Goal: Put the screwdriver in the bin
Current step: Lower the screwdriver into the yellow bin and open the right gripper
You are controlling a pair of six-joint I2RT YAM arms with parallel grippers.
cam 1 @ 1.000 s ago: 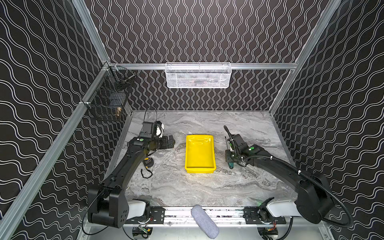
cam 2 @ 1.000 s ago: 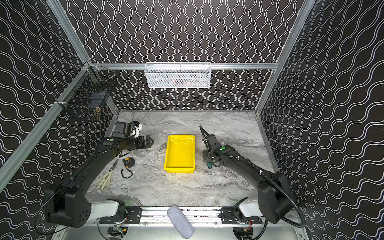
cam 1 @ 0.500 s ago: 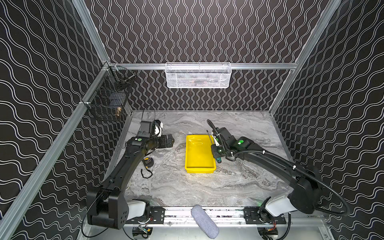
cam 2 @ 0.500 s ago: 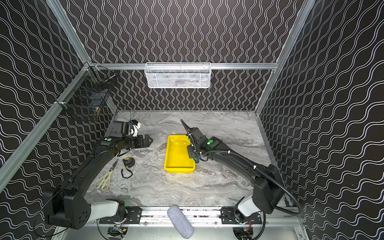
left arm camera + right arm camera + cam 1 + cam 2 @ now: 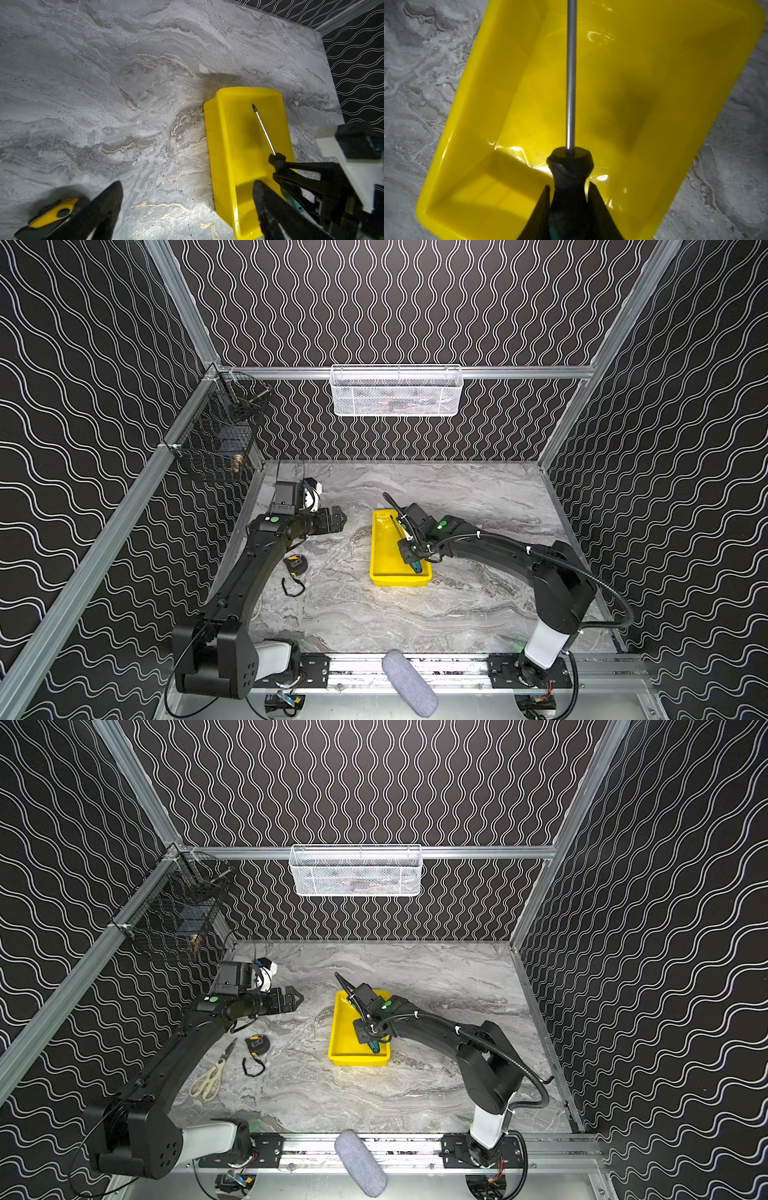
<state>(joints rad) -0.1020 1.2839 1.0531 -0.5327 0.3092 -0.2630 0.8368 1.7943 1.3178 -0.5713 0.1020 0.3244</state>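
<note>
Over the marbled table (image 5: 415,614), we see the right gripper (image 5: 569,187) clamped tight on the handle of the screwdriver (image 5: 570,83), its two fingers pressing the dark neck of the grip from either side. The tool hangs over the inside of the yellow bin (image 5: 381,560), which sits near the middle of the table. The thin shaft runs lengthwise along the bin toward its far end, and in both top views the green butt of the handle shows over the near end. We cannot tell whether any part of the screwdriver touches the bin's floor. The left gripper (image 5: 187,185) hovers above the table well to the left of the bin, its fingers spread wide with nothing between them. Below that arm lie a black-and-yellow tape measure (image 5: 257,1043) and, nearer the front rail, a pair of pale-handled scissors (image 5: 208,1081). A white mesh basket (image 5: 397,391) hangs on the back wall, a black wire basket (image 5: 216,435) on the left.
</note>
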